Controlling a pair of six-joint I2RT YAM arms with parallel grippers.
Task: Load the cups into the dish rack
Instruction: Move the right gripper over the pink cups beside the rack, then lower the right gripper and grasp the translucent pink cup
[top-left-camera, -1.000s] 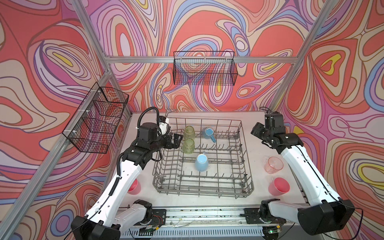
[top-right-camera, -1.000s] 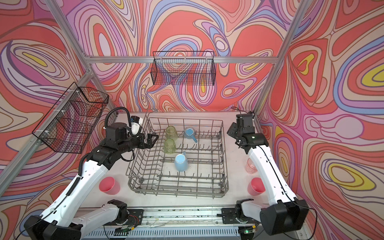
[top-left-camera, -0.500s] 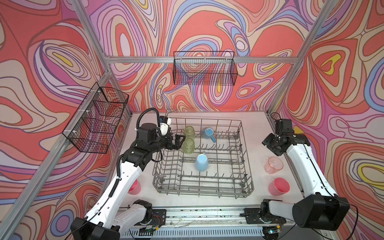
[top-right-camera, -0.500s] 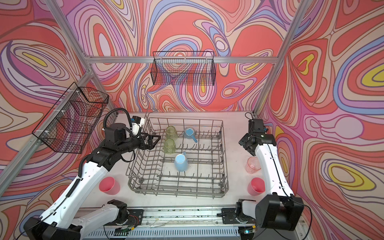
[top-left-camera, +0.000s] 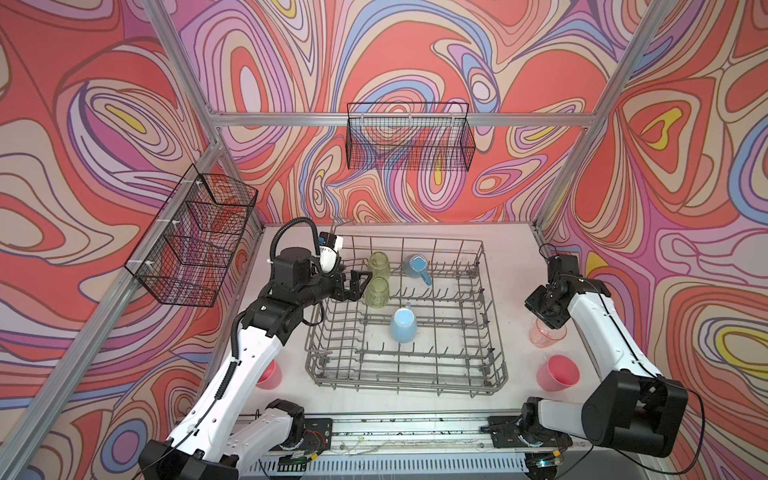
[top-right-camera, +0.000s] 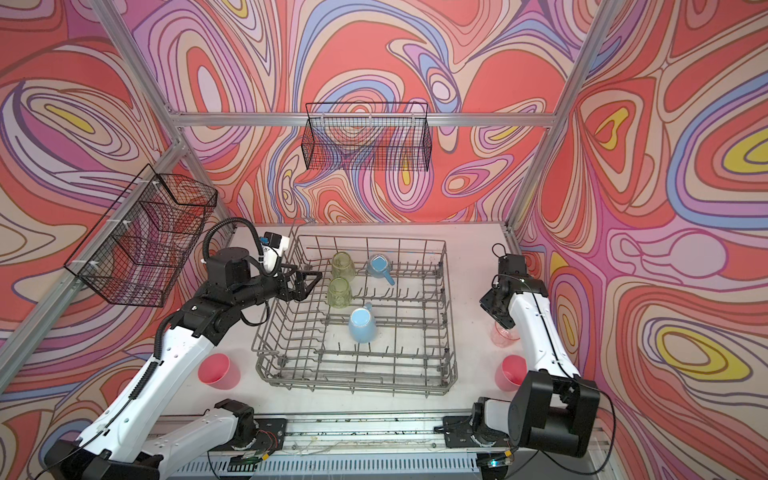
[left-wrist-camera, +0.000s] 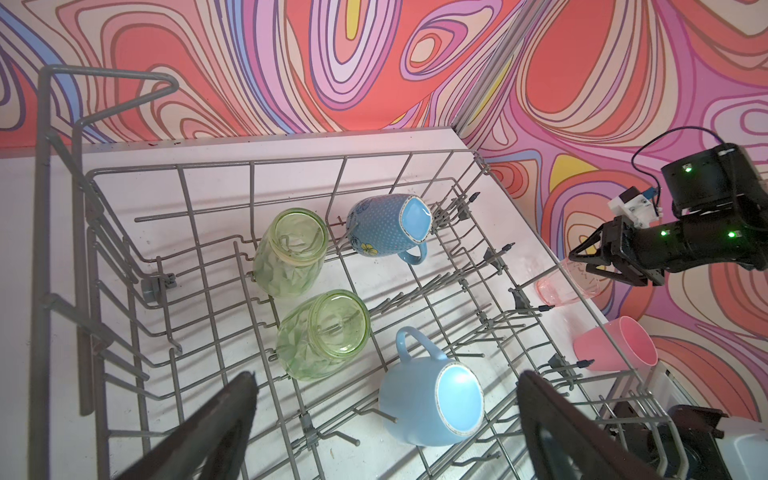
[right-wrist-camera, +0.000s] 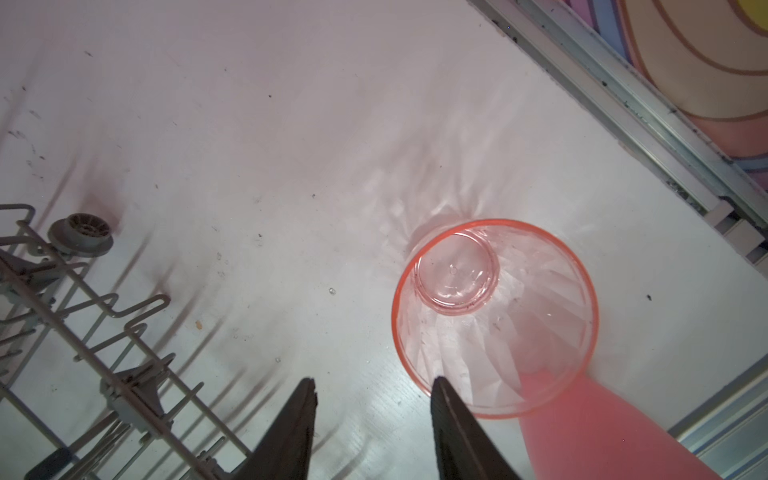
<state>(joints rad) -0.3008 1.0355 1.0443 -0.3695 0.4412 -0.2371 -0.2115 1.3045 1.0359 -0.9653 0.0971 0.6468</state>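
Four cups (top-left-camera: 403, 326) in the rack (top-left-camera: 495, 353), three outside.
Right gripper (right-wrist-camera: 372, 384), half open and empty, hangs over the pink tumbler (right-wrist-camera: 494, 320) at the rack's 3 o'clock; left gripper (left-wrist-camera: 386, 374), wide open and empty, at 10 o'clock.

The left gripper (left-wrist-camera: 386, 376) is spread wide over the rack (left-wrist-camera: 249, 163). Inside, two green tumblers (left-wrist-camera: 291, 253) (left-wrist-camera: 324, 332) sit bottom-up on tines, with two blue mugs (left-wrist-camera: 386, 226) (left-wrist-camera: 432, 403) inverted beside them. Beyond the rack, the right gripper (left-wrist-camera: 586, 264) hangs at the rim of a pink tumbler (left-wrist-camera: 561, 286). A pink cup (left-wrist-camera: 615, 345) stands near.
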